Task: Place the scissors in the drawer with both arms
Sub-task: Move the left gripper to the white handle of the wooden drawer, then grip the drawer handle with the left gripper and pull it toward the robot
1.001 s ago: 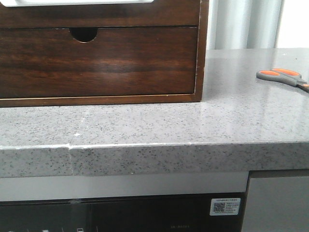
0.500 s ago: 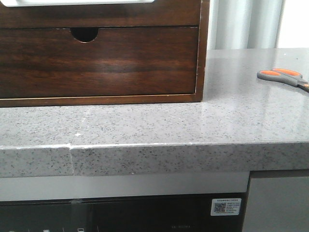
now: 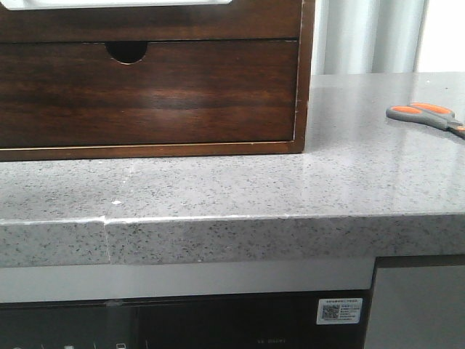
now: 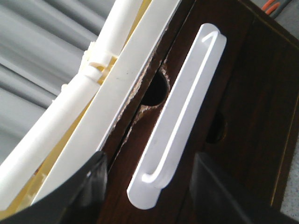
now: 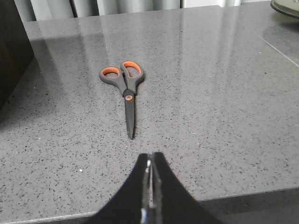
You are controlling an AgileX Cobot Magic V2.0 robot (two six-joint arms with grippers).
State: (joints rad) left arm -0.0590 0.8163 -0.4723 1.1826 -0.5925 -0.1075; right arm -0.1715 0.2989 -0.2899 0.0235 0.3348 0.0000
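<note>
scissors (image 5: 125, 92) lie flat on speckled grey countertop (image 5: 210, 93).

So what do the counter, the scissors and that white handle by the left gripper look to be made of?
Counter: polished speckled grey stone or composite, glossy reflections. Scissors: grey plastic-looking handles with orange-lined loops; blades look dark here, probably metal. White handle: smooth, likely plastic, on a dark grained wood front.
</note>
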